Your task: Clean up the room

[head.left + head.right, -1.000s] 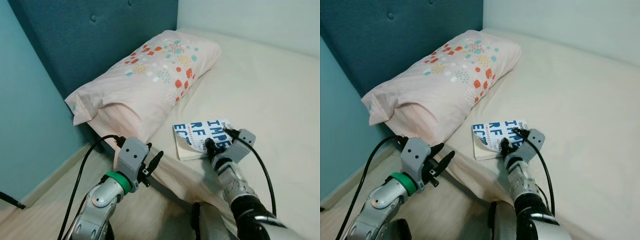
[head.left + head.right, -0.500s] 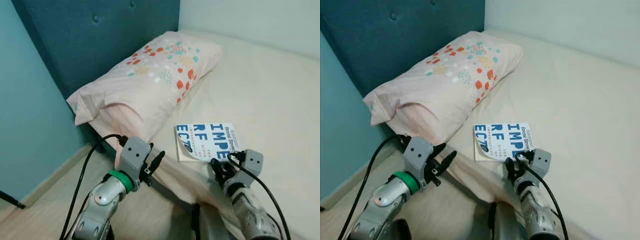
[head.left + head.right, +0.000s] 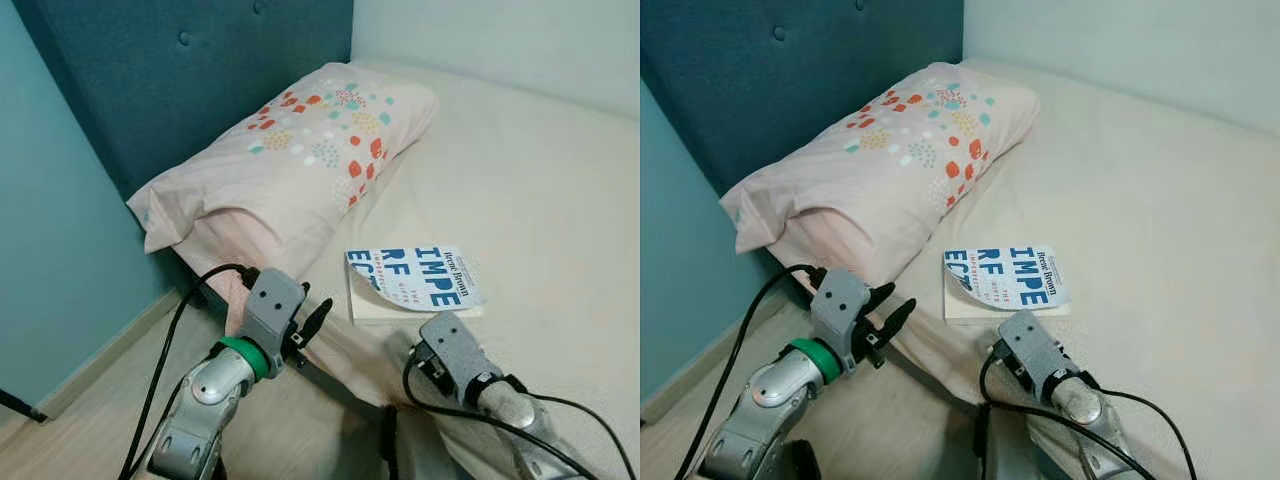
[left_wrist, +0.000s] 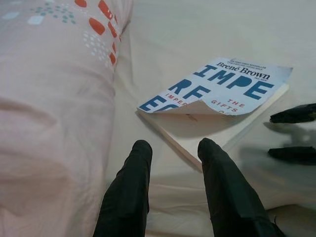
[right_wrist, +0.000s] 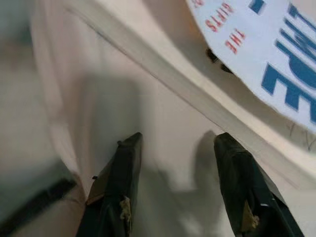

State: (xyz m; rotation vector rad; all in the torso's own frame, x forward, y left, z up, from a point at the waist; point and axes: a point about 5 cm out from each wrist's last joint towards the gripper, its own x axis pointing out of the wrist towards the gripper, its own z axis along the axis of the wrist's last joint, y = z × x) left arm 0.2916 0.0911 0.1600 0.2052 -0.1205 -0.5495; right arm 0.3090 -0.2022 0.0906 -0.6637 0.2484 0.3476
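The right gripper (image 5: 177, 182) has been drawn back off the book (image 3: 415, 280) to the near edge of the bed (image 3: 540, 170); its fingers are spread and nothing is held, though the wrist picture is somewhat blurred. The book has been left flat on the sheet beside the pillow (image 3: 290, 150), one cover corner curled up. The left gripper (image 4: 173, 168) is held parted and empty just short of the book, much as before.

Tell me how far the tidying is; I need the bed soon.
Done: pillow sits by the headboard. In hand: nothing; the book, cover curled, lies loose on the bed, the open right gripper just short of it. The left gripper, also open, points at it. Left: lifting the book away.
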